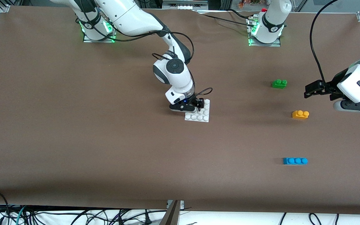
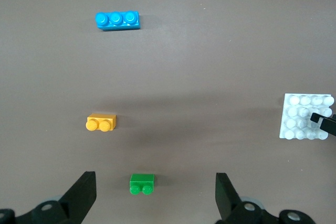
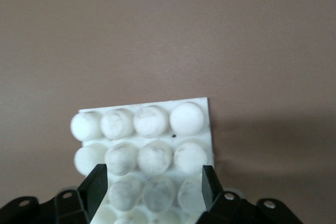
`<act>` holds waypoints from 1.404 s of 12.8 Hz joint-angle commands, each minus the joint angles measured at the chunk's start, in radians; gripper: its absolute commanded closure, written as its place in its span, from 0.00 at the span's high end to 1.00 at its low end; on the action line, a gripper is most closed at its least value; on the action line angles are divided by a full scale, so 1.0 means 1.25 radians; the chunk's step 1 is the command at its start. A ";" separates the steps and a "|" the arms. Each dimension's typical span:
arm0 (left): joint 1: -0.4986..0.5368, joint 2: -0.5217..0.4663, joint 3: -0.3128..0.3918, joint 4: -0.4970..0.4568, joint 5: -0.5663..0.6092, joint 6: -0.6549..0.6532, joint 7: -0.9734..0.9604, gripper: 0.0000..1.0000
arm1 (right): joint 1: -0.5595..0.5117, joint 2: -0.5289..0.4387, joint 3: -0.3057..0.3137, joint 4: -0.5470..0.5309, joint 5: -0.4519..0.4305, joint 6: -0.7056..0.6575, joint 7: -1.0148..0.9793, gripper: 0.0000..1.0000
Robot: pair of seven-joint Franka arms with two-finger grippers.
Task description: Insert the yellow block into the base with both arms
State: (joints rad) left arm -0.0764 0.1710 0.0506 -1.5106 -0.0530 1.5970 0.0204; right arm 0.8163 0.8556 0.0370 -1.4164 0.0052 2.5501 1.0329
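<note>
Yellow block (image 1: pixel 300 114) sits flat on the brown counter (image 1: pixel 73 140) toward the left arm's end, studs up, nothing touching it. A green brick (image 1: pixel 279 83) lies farther from the front camera than it, and a blue three-stud brick (image 1: pixel 295 161) lies nearer; all three are well apart from each other.

Over at the middle of the counter, the white base (image 1: pixel 202 116) lies flat, and the right tool (image 1: pixel 198 105) is down on it, at the edge farther from the front camera. The right wrist view shows its black fingers (image 3: pixel 96 186) spread apart, one at each side edge of the base (image 3: pixel 152 145), reaching in over the studded rows; whether the pads press the plastic I cannot tell.

The left tool (image 1: pixel 313 90) hangs in the air over bare counter at the left arm's end, high above the yellow block and well clear of it. Its fingers (image 2: pixel 81 192) stand wide, holding nothing, with the green brick (image 2: pixel 142 184) and the yellow block (image 2: pixel 101 123) lying below them on the counter.
</note>
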 commanded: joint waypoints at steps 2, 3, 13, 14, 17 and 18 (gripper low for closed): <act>0.001 0.006 0.000 0.013 -0.014 -0.003 0.014 1.00 | -0.004 -0.016 -0.005 0.105 -0.005 -0.157 -0.021 0.91; 0.002 0.006 0.000 0.013 -0.014 -0.003 0.016 1.00 | -0.022 -0.030 -0.008 0.105 -0.007 -0.172 -0.052 0.99; 0.010 0.020 0.001 0.013 -0.012 0.001 0.016 1.00 | -0.265 -0.372 -0.049 0.046 0.003 -0.608 -0.420 0.99; 0.010 0.020 0.001 0.013 -0.010 0.002 0.016 1.00 | -0.265 -0.429 -0.072 0.017 0.004 -0.635 -0.459 0.99; 0.010 0.023 0.000 0.013 -0.009 0.001 0.010 1.00 | -0.265 -0.548 -0.156 -0.068 0.063 -0.703 -0.585 0.99; 0.008 0.026 0.002 0.005 -0.009 0.002 0.007 1.00 | -0.292 -0.569 -0.158 -0.078 0.065 -0.723 -0.603 0.99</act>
State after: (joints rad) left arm -0.0717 0.1916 0.0531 -1.5109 -0.0530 1.5999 0.0203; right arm 0.4755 0.2368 -0.1378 -1.4035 0.0571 1.6607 0.3417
